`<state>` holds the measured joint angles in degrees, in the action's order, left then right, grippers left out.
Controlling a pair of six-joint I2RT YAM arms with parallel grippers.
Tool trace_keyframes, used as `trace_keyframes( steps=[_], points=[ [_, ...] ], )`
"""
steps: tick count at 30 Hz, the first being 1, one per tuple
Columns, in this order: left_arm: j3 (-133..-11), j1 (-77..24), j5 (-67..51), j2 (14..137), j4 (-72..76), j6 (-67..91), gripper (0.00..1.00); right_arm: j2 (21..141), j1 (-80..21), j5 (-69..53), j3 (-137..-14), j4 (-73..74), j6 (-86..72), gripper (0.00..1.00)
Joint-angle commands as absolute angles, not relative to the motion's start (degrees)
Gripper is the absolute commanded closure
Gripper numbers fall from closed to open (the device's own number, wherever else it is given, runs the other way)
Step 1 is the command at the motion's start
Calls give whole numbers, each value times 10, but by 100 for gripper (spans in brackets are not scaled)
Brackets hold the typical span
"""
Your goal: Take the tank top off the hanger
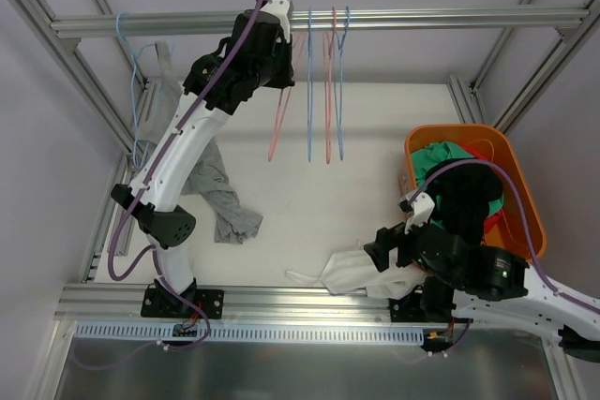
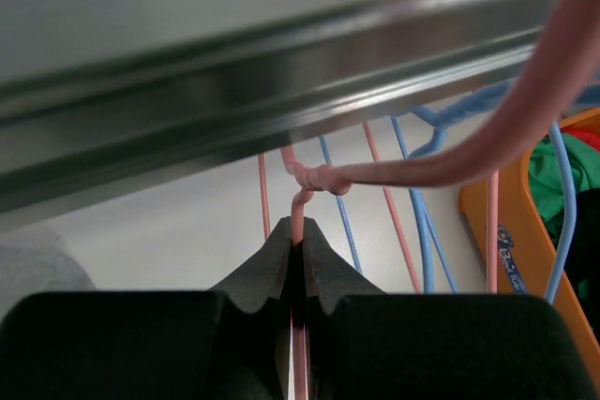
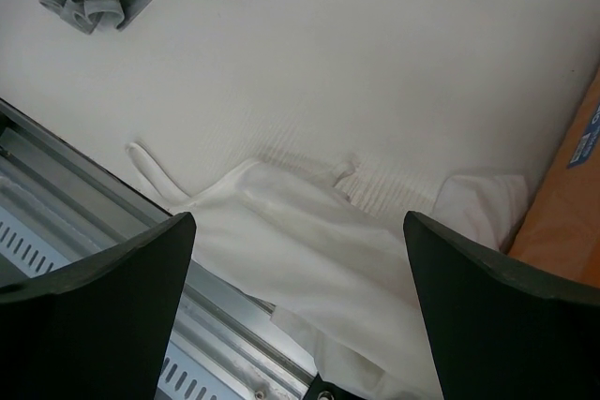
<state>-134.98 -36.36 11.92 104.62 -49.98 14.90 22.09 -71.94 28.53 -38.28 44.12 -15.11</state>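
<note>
**Left gripper clamped on a pink hanger at the rail; white tank top lies on the table under the open right gripper**

The left gripper (image 2: pixel 300 236) is raised to the far rail (image 1: pixel 422 18), its jaws pressed together on the thin wire neck of a pink hanger (image 2: pixel 422 173), just below the twisted part of the hook. The wire runs straight up between the two black fingers. No cloth shows on this hanger in any view. In the top view it slants down and to the left from the rail.

Just to its right three more bare hangers hang from the same rail: a blue one (image 1: pixel 309 91), a pink one (image 1: pixel 329 91) and another blue one (image 1: pixel 341 91). A light blue hanger (image 1: pixel 127 35) sits at the far left end of the rail.

The right gripper (image 3: pixel 295 219) is low at the near edge of the table (image 1: pixel 375 194), with its fingers spread wide and nothing between them. The white tank top (image 1: pixel 349 269) lies crumpled on the table directly below it, one strap reaching left along the near metal frame.

A grey garment (image 1: pixel 225 203) lies bunched on the left of the table, beside the left arm. An orange basket (image 1: pixel 520 185) stands at the right, holding green, red and dark clothes.
</note>
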Motion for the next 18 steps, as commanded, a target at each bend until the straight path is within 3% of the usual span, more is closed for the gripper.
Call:
trace_keyframes(
  steps=[1,8,13,15,16,17,18],
  points=[
    [-1377,-359,109,1053,-490,149,100,214,-722,295,-374,435,-158,1],
    [-1317,-359,112,1023,-490,168,97,200,-722,280,-339,436,-170,1],
    [-1256,-358,123,957,-488,178,50,252,-722,271,-339,437,-164,1],
    [-1226,-358,127,933,-486,177,20,313,-722,272,-346,443,-178,1],
    [-1219,-359,126,911,-487,166,14,336,-722,272,-349,444,-185,0],
    [-1211,-359,127,898,-487,163,1,362,-722,272,-352,446,-192,1],
    [-1186,-359,132,885,-487,162,1,386,-722,272,-359,449,-213,0]
  ],
)
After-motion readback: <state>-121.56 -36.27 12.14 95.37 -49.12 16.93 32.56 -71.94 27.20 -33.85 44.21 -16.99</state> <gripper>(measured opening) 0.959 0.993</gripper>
